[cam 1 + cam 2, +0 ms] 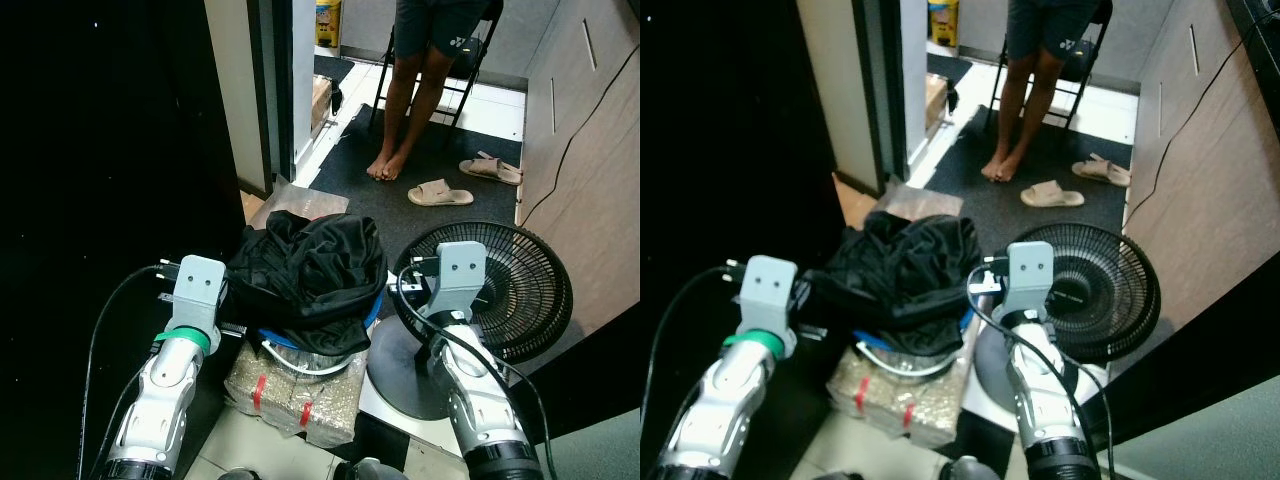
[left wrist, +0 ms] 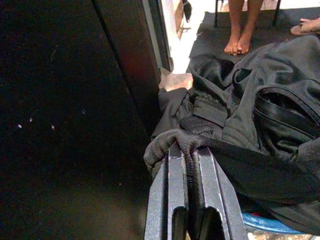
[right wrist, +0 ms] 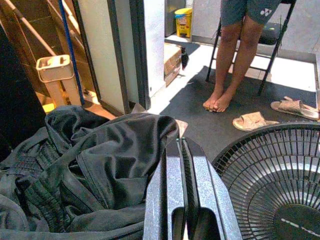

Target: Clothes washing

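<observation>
L gripper (image 2: 189,167) fingers clamped on black clothes (image 2: 260,115) | R gripper (image 3: 184,155) fingers together, beside fan (image 3: 280,180)

Dark floor mat (image 1: 400,205) covers the middle ground. A black floor fan (image 1: 500,290) lies near right, beside a wood-grain panel wall (image 1: 585,150). A large black surface (image 1: 100,150) occupies the left. Far centre: a person's bare legs (image 1: 410,100) before a folding chair (image 3: 272,37); two sandals (image 1: 465,182) to the right. Bright light falls on the far pale floor (image 1: 495,105).

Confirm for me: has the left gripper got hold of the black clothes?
Yes, the left gripper is closed on a fold of the black clothes that lies pinched between its fingers.
</observation>
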Controlling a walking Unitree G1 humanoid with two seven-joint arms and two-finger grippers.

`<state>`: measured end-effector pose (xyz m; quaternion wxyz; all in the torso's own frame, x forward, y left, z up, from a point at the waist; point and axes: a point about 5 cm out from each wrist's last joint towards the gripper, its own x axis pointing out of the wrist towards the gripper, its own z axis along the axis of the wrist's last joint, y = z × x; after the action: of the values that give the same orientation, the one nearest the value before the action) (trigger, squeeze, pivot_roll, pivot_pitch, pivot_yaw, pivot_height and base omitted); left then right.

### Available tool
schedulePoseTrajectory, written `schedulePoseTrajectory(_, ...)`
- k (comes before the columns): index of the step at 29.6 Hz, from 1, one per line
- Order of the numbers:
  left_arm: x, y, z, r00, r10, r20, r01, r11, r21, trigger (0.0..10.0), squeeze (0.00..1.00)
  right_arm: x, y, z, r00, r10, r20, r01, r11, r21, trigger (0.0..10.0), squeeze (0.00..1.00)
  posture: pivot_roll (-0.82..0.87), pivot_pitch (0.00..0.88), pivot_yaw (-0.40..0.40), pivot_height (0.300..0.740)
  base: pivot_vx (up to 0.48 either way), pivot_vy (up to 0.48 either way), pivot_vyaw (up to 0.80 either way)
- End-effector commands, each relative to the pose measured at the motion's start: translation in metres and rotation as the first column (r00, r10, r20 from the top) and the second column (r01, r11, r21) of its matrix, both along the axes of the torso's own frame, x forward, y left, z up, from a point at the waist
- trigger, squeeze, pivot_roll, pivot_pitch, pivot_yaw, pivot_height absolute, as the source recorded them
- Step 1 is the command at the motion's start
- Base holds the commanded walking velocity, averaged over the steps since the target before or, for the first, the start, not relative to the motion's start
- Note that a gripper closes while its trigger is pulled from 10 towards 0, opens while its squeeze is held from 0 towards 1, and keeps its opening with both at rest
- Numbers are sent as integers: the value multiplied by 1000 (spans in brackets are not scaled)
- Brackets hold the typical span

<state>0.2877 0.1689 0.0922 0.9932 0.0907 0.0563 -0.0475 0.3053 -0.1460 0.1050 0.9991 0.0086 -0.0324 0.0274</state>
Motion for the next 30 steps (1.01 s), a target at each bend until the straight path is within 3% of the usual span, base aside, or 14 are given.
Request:
schedulePoseTrajectory(1,-3,0,-2,1000,-4,-7,5,1000,2,10000,0,-2,0,-1,1000,-2,-1,2,1000,-1,10000,0,-40,0,41,740,0,0,0)
schedulePoseTrajectory(30,-4,1,-3,1000,-6,-10,6,1000,5,10000,0,-2,0,-1,1000,-4,-2,4,1000,1,10000,0,-39,0,42,740,0,0,0)
